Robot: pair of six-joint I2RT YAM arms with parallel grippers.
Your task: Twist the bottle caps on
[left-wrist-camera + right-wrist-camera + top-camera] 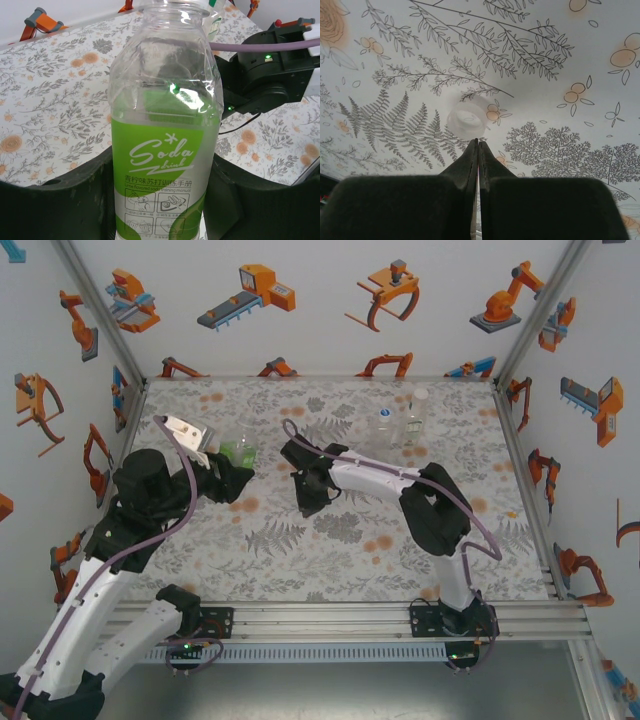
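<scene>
Where the right pincer (478,142) reaches down over the bench (570,50), its two black fingers (420,200) are pressed flat together, tip against tip, and nothing shows between them. Just beyond those tips, and slightly to their left in the wrist view, a small round whitish bottle cap (466,120) lies on the flowered surface. It is very close to the tips, but I cannot tell whether it touches them.

Over on the left, the left pincer (160,200) is clamped on the lower body of the green bottle (165,100), one dark finger on each side of it. The bottle stands upright in that grip, with its green label (160,155) facing the wrist camera. From above, this bottle sits at the left middle of the bench, and the right arm's pincer is near it on its right.

Farther out, two clear bottles (398,420) stand upright side by side near the far right of the bench, well apart from both pincers.
</scene>
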